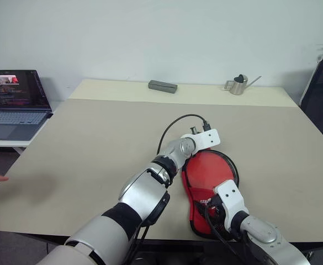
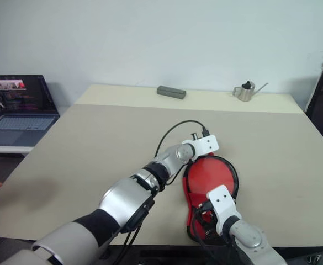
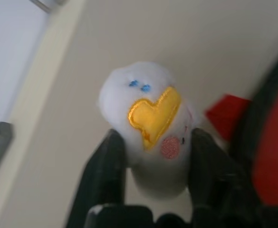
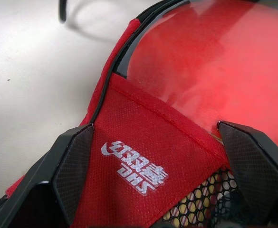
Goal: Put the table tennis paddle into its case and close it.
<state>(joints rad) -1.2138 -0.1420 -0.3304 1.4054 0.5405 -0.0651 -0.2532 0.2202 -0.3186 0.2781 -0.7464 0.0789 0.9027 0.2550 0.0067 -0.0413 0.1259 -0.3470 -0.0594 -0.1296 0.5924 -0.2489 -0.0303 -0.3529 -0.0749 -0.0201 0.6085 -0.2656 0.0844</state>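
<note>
A beige table point(image 1: 95, 143) stands against a plain white wall.

**Task status**
- The table tennis paddle point(image 1: 208, 171) lies at the lower centre-right of the head views. Its round red face rests inside the case point(image 4: 143, 152), and the handle end is hidden under the red front flap.
- Insertion appears done or nearly done.
- The case is not yet closed; the paddle face shows through the clear window, with the black rim of the case running around it. Closing remains.

**Tool state**
- The left gripper point(image 3: 155, 137) sits at the upper edge of the case. Its fingers flank a small white plush charm point(image 3: 143, 104) with a yellow heart. They clamp the charm.
- The right gripper point(image 4: 153, 137) is at the lower end of the case. Its fingers are spread wide, one on each side of the logo flap, gripping nothing.

**Count**
- One paddle, one case and one plush charm.
- One laptop point(image 1: 15, 105), at the left.
- One grey block point(image 1: 162, 86) and one small metal watering can point(image 1: 238, 84), along the far edge.
</note>
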